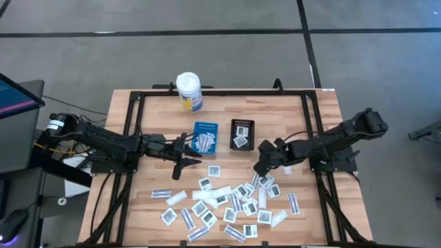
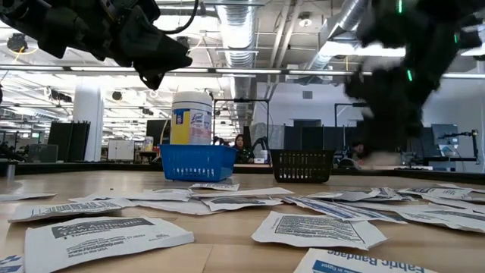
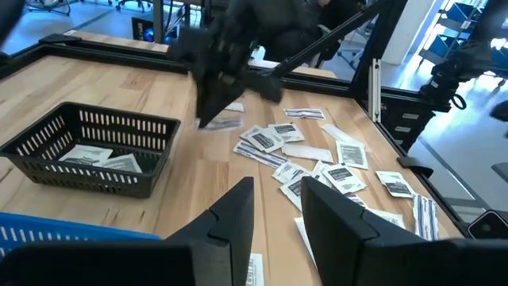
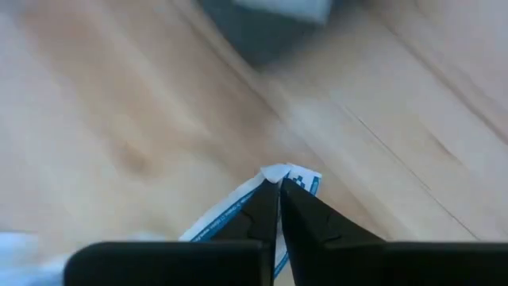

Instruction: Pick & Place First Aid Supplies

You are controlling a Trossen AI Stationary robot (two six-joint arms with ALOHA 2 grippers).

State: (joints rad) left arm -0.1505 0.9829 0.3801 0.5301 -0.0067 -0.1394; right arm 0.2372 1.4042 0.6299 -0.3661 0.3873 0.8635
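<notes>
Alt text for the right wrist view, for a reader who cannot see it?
The right tool, shut, pinches the corner of a white packet with blue print above the blurred wooden table. A dark shape, too blurred to identify, lies at the far edge.

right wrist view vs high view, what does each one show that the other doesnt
Only the right wrist view shows the right tool shut on a blue-printed white packet, pinched at its edge.

Only the high view shows the layout: white bottle, blue tray, black tray, the scattered packets, and the left tool hovering beside the blue tray.

Both show the right tool and the wooden table.
</notes>
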